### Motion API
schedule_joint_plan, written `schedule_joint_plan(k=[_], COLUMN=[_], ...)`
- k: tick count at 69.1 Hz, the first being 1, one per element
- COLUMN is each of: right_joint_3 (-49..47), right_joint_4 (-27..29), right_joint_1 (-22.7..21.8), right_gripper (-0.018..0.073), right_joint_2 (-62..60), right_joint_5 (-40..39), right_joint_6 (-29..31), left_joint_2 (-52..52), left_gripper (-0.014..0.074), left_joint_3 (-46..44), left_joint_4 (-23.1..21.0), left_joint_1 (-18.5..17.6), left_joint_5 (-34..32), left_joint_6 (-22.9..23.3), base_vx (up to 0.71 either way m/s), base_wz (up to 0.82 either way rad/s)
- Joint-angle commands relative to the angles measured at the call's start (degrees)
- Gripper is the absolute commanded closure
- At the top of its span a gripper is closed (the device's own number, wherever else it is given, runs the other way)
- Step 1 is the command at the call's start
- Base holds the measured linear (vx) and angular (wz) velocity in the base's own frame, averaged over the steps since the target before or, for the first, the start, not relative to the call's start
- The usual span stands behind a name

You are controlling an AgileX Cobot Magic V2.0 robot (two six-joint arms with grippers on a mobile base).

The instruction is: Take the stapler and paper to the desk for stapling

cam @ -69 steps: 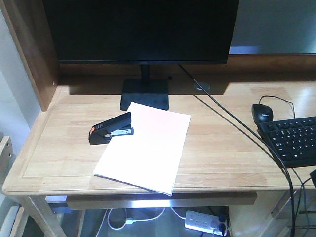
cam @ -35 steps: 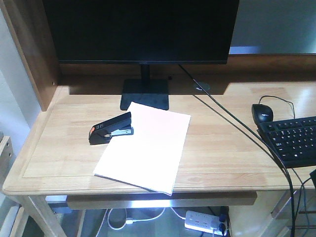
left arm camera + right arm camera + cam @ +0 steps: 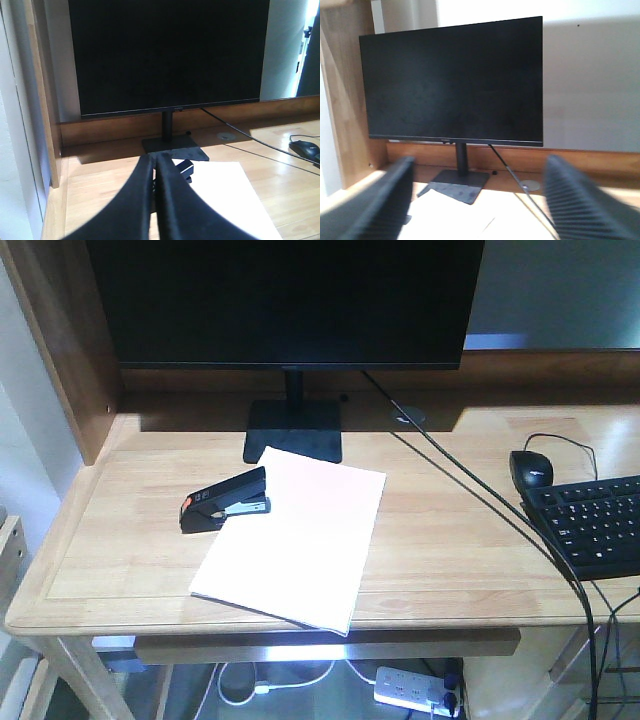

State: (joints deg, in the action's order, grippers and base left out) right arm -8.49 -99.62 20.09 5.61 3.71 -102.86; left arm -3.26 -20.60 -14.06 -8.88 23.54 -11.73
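Observation:
The black stapler (image 3: 225, 500) with its orange-red patch lies on the light wooden desk (image 3: 120, 550), its far end resting on the left edge of the white paper (image 3: 295, 538). Neither gripper shows in the front view. In the left wrist view my left gripper (image 3: 155, 158) is shut with nothing in it, held out in front of the desk; the stapler (image 3: 184, 169) peeks out just behind its fingers, beside the paper (image 3: 227, 195). In the right wrist view my right gripper (image 3: 480, 200) stands about half open, back from the desk, holding nothing.
A large black monitor (image 3: 290, 300) on a stand (image 3: 294, 432) fills the back of the desk. A black mouse (image 3: 531, 468) and keyboard (image 3: 595, 525) lie at the right, with a cable (image 3: 470, 495) running across. A wooden side panel (image 3: 65, 350) rises at the left.
A dark shape at the right edge of the front view has gone out of sight. The stapler and paper have not moved.

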Motion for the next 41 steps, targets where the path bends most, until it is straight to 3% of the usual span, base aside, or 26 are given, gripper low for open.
schedule_joint_plan(k=[1,8,41], right_joint_3=[-1.47,-1.47,-1.47], right_joint_4=[-2.94,-3.5,-3.5], right_joint_1=[-0.27,-0.27,-0.27], right_gripper=[0.0319,0.0578,0.0569], right_joint_2=[0.49,0.49,0.61], right_joint_5=[0.58,0.64,1.95], right_joint_6=[-1.54,-0.66,-0.1], left_joint_2=[-0.85,-0.85,-0.85], left_gripper=[0.0603,0.0603,0.0603], left_joint_3=[-1.2,-1.2,-1.2], left_joint_4=[-0.97,-0.97,-0.97], left_joint_1=[-0.14,-0.14,-0.14], left_joint_5=[-4.47,-4.47,-4.47], left_joint_6=[0.09,0.09,0.09], base_vx=[0.0,0.0,0.0], base_wz=[0.0,0.0,0.0])
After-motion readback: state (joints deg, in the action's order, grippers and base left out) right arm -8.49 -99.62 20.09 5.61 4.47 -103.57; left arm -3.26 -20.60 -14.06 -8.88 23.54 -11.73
